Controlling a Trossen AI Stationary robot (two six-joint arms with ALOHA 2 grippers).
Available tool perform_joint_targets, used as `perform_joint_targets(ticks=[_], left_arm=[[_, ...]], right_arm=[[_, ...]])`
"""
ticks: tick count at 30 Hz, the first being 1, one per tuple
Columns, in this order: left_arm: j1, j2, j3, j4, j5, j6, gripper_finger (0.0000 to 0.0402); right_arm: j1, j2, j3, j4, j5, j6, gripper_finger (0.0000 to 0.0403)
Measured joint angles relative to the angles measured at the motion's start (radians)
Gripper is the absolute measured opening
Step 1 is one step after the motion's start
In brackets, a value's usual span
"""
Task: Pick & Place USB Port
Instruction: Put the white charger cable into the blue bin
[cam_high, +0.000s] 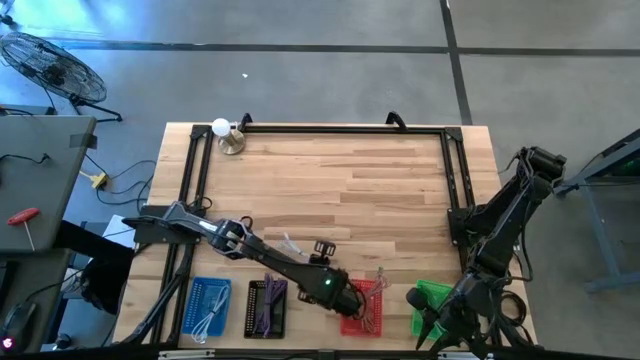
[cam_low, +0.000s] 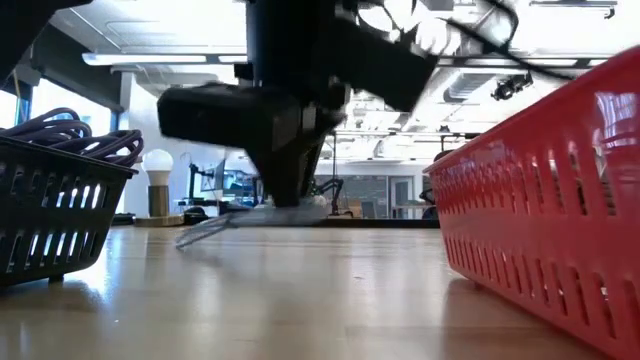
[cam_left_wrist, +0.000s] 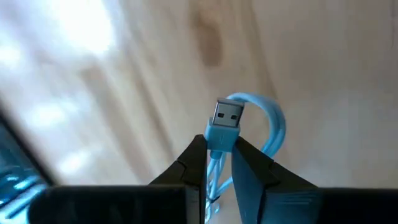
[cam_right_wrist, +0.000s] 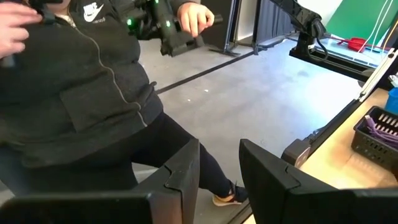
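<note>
A light-blue USB cable (cam_left_wrist: 273, 124) with a metal USB plug (cam_left_wrist: 228, 115) shows in the left wrist view. My left gripper (cam_left_wrist: 219, 146) is shut on it. In the high view my left gripper (cam_high: 348, 297) reaches across the table and hovers over the wood near the red basket (cam_high: 368, 308). In the low view it is the dark mass (cam_low: 290, 130) above the wood. My right gripper (cam_right_wrist: 219, 162) is open, parked at the table's near right corner (cam_high: 432, 325) and faces out over the floor. My left gripper pinches the plug's blue housing (cam_left_wrist: 217, 140) between its two fingers, just behind the metal tip. The tip points away from the gripper. The cable bends in a loop (cam_left_wrist: 277, 127) beside the plug and runs back down between the fingers, clear of the table.
Along the near edge stand a blue basket (cam_high: 208, 305) with white cables, a black basket (cam_high: 267, 305) with purple cables, the red basket and a green basket (cam_high: 432, 298). The pale cable mid-table hangs from my left gripper. A bulb lamp (cam_high: 225, 135) stands far left. A seated person (cam_right_wrist: 81, 81) is beside the table.
</note>
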Motion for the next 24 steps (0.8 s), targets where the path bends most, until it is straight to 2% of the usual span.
perform_joint_targets(ticks=[3,8,13,19,24], left_arm=[[-0.007,-0.028,0.001,0.000,-0.101,-0.018,0.0043],[-0.003,-0.094,0.002,0.000,-0.252,-0.118,0.0043],[-0.004,-0.175,0.002,0.000,-0.352,-0.301,0.0043],[-0.005,-0.304,0.002,-0.001,-0.414,-0.636,0.0043],[-0.014,-0.405,0.003,-0.001,-0.363,-0.718,0.0043]], right_arm=[[0.000,0.000,0.000,-0.011,0.005,-0.029,0.0106],[-0.001,0.000,0.000,-0.046,0.076,-0.093,0.0106],[-0.001,0.000,0.000,-0.099,0.129,-0.158,0.0106],[-0.001,0.000,0.000,-0.154,0.267,-0.282,0.0106],[-0.020,0.000,0.000,-0.159,0.364,-0.379,0.0106]])
